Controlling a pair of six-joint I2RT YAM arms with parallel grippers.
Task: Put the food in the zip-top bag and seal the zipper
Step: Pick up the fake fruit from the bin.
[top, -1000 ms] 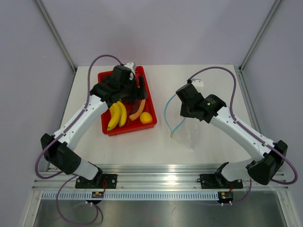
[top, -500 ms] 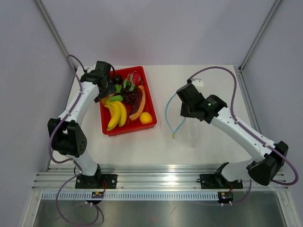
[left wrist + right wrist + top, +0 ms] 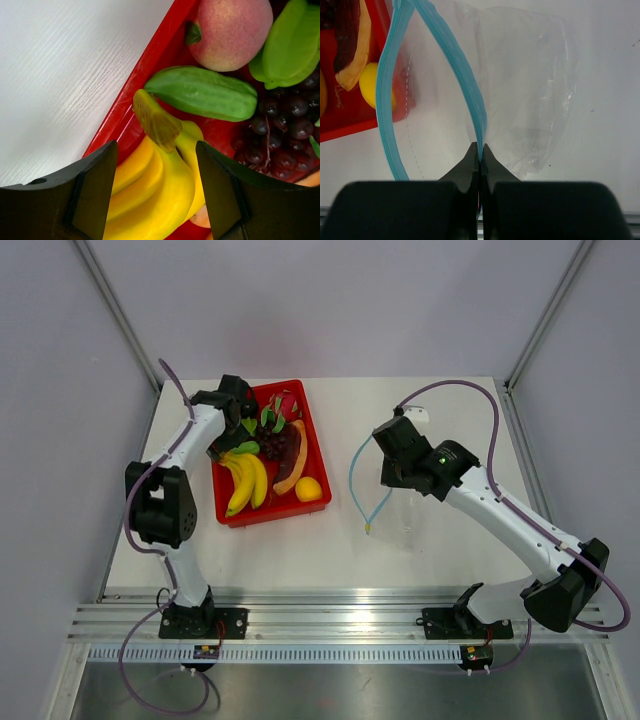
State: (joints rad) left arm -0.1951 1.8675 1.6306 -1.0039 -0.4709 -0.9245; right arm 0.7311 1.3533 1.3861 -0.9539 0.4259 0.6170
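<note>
The food lies in a red tray [image 3: 315, 455]: a yellow banana bunch [image 3: 247, 480], purple grapes [image 3: 273, 447], green pieces [image 3: 268, 417], a papaya slice [image 3: 293, 470] and a yellow citrus [image 3: 309, 489]. My left gripper [image 3: 228, 438] is open over the tray's left side. In the left wrist view its fingers [image 3: 156, 195] straddle the banana bunch [image 3: 160, 190] near its stem without gripping it. My right gripper [image 3: 392, 477] is shut on the blue-teal zipper [image 3: 455, 65] and holds the clear zip-top bag [image 3: 530, 85] up with its mouth gaping toward the tray.
In the left wrist view a pink peach [image 3: 230, 30], a green starfruit piece [image 3: 205, 92] and grapes [image 3: 285, 135] lie beyond the bananas. White tabletop [image 3: 300, 540] lies between tray and bag. Purple cables loop behind both arms.
My left arm has swung off the tray's middle to its left side and folded back, uncovering the fruit. The right gripper and the bag have barely moved.
</note>
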